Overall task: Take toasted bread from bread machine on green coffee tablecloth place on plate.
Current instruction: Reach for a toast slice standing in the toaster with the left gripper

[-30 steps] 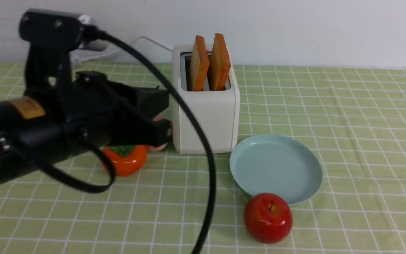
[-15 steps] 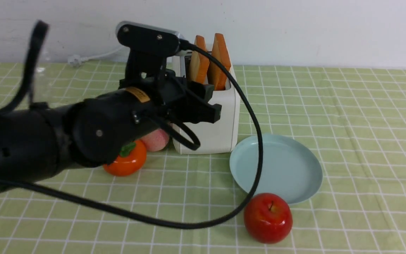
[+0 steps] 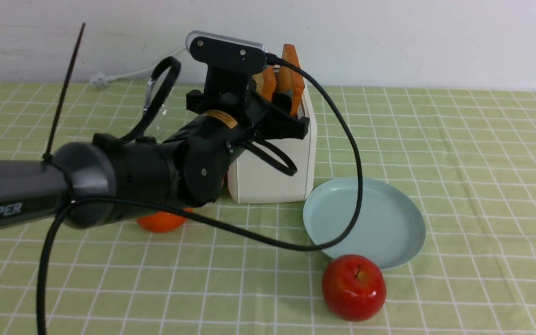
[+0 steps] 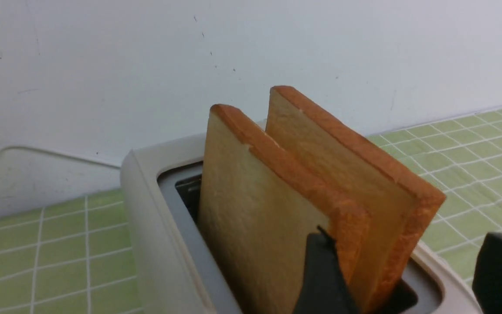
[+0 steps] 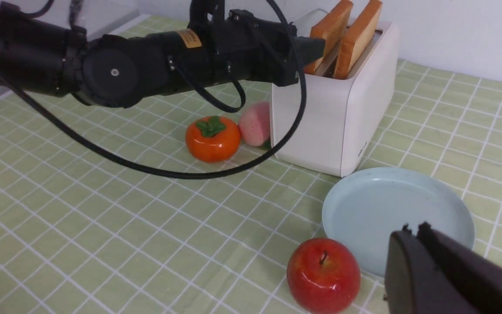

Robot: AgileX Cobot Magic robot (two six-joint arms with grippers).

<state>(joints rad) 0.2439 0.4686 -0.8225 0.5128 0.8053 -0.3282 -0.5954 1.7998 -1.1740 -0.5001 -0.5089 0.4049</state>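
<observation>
Two slices of toasted bread (image 3: 292,79) (image 4: 251,218) stand upright in the slots of the cream-white bread machine (image 3: 291,167) (image 4: 146,209) on the green coffee tablecloth (image 3: 482,163). My left gripper (image 3: 289,118) (image 4: 408,237) is open at the toaster's top. One finger is at the near slice's front edge and the other is out past the far slice. The pale blue-green plate (image 3: 370,218) (image 5: 390,209) lies bare in front of the toaster, to its right. My right gripper (image 5: 412,229) is shut and holds nothing, high above the table.
A red apple (image 3: 354,286) (image 5: 323,274) sits against the plate's front edge. An orange persimmon (image 5: 212,138) and a pink peach (image 5: 254,123) lie left of the toaster, under my left arm. The arm's black cable (image 3: 342,139) loops down over the plate's left side.
My left arm has swung down and to the right, to the toaster's top. Its gripper has gone from shut to open.
</observation>
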